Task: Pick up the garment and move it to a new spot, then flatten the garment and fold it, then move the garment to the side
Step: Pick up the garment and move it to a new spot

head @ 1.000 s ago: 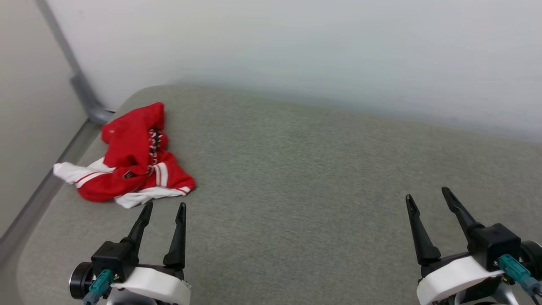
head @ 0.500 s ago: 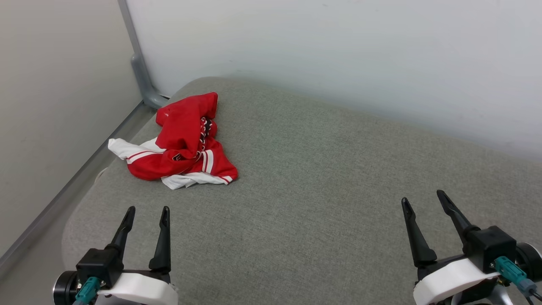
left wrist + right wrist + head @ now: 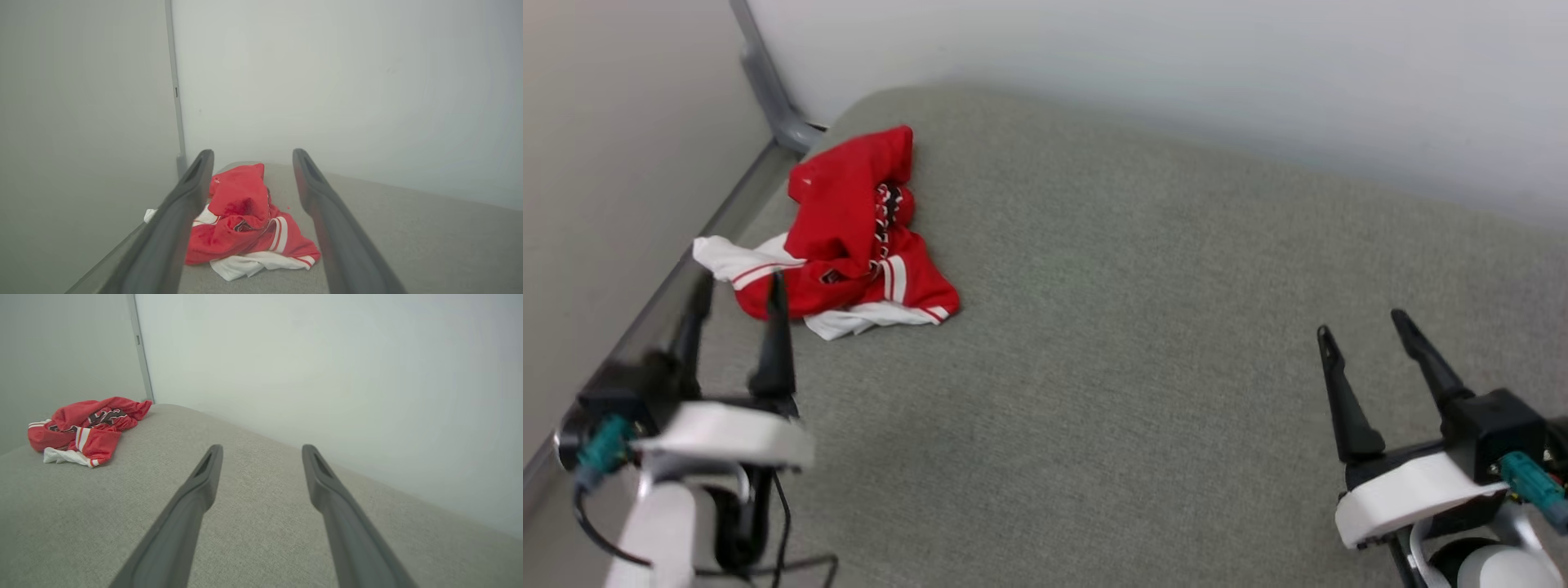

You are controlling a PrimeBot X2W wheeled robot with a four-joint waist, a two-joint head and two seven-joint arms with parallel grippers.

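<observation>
Bare indoor test space, most likely a robotics laboratory. Plain pale walls meet at a corner marked by a grey metal post. A grey rail runs along the foot of the side wall. The padded worktop is covered in grey-green woven fabric and has a rounded corner.

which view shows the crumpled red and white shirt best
The head view: the crumpled red and white shirt lies nearly whole, seen from above. The left wrist view shows the shirt closer, but the left pincer hides its left edge. The right wrist view shows the shirt small, far left.
</observation>
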